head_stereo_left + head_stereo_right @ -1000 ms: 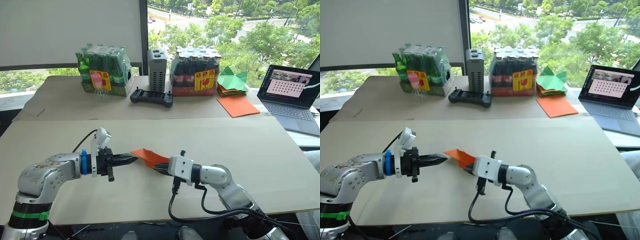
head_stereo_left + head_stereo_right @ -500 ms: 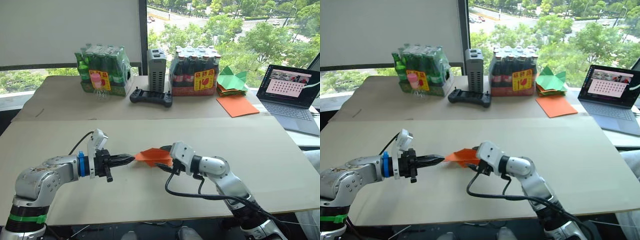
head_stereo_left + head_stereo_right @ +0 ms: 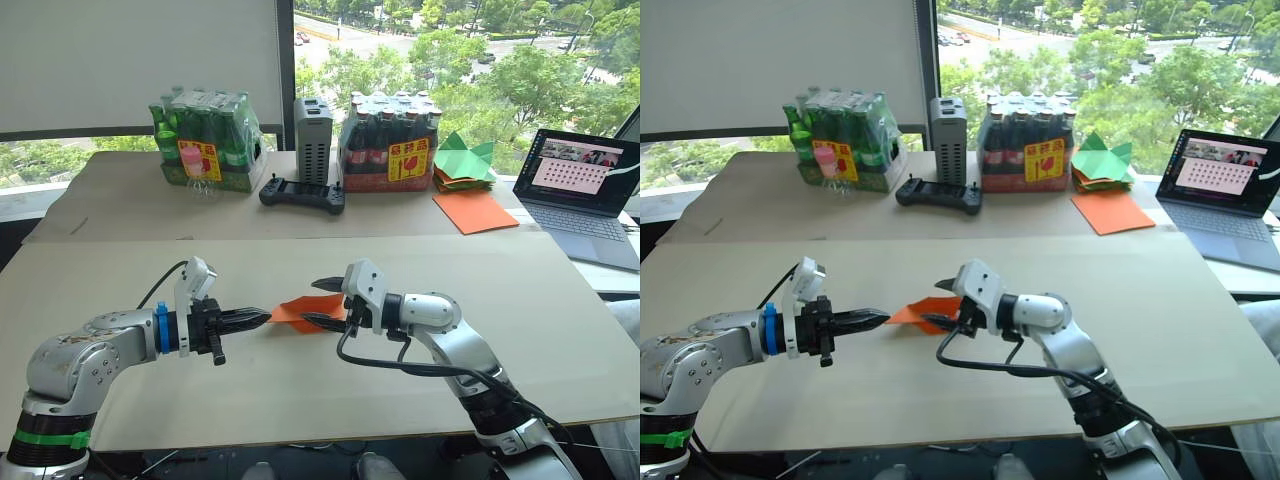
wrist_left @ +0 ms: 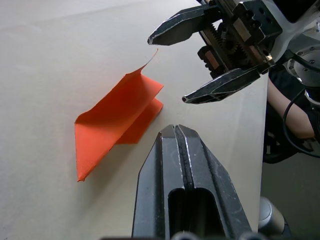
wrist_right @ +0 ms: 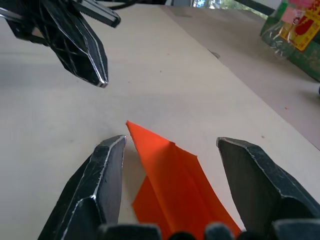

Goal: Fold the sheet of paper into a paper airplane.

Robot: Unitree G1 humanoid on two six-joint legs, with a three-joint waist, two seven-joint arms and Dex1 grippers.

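Left wrist view: paper airplane (image 4: 118,123) lay on table (image 4: 45,60); left gripper (image 4: 174,131) clenched empty, right gripper (image 4: 186,69) released.

The paper airplane (image 4: 117,124) is thin matt orange paper; the table (image 3: 560,330) is smooth, matt beige board.

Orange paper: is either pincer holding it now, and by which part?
Neither. The paper airplane lies free on the table; the right pincer is open around it, and the left pincer is shut beside it.
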